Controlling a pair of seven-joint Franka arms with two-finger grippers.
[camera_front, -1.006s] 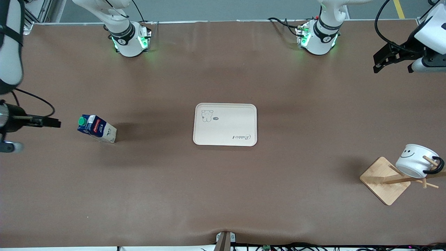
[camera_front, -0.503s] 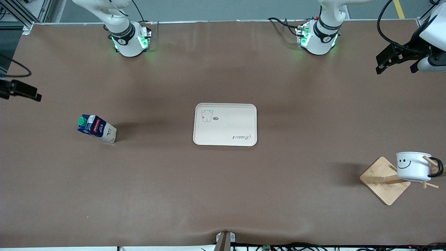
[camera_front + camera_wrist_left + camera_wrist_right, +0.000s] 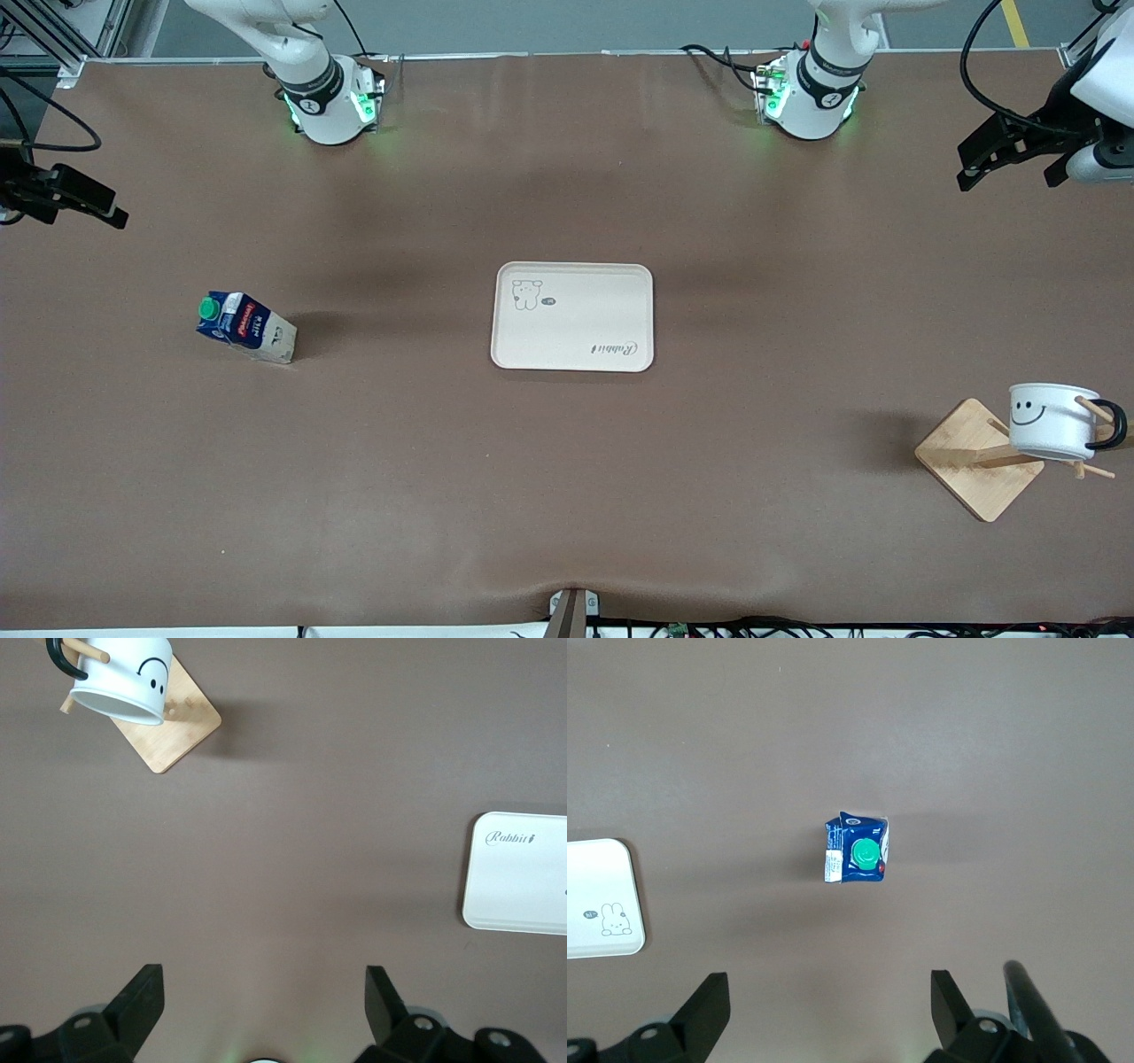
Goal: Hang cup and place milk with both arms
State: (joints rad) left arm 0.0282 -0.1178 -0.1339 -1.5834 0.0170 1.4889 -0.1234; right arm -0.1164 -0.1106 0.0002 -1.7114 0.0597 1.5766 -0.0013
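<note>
While the cup (image 3: pixel 1052 420) hangs on its rack (image 3: pixel 979 458), both end effectors (image 3: pixel 263 992) (image 3: pixel 830 992) seemingly wide apart, empty, milk (image 3: pixel 857 850) untouched.

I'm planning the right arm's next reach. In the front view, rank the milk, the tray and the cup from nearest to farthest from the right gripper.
Measured from the right gripper, open over the table's right-arm end:
1. The milk, standing at that same end.
2. The tray, at the table's middle.
3. The cup, hanging on the wooden rack at the left arm's end.
</note>
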